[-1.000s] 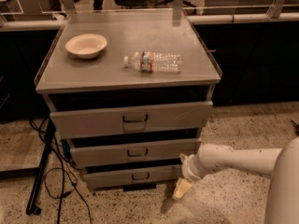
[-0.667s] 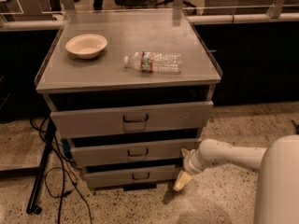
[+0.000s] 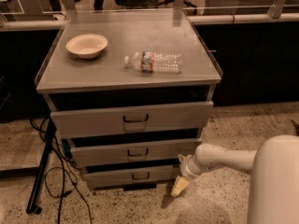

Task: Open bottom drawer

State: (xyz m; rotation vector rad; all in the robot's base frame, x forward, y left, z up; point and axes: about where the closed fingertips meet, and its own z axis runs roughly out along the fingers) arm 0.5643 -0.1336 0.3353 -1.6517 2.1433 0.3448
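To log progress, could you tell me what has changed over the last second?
The gripper has only shifted slightly, staying low by the right end of the bottom drawer, not on its handle. The robot's white arm has come further into view from the right. That drawer, the middle drawer, the top drawer, the bowl and the water bottle have not moved.

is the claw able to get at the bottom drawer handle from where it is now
Probably yes. The claw hangs low by the right end of the bottom drawer, and nothing stands between it and the handle; it would only need to move toward the front's middle.
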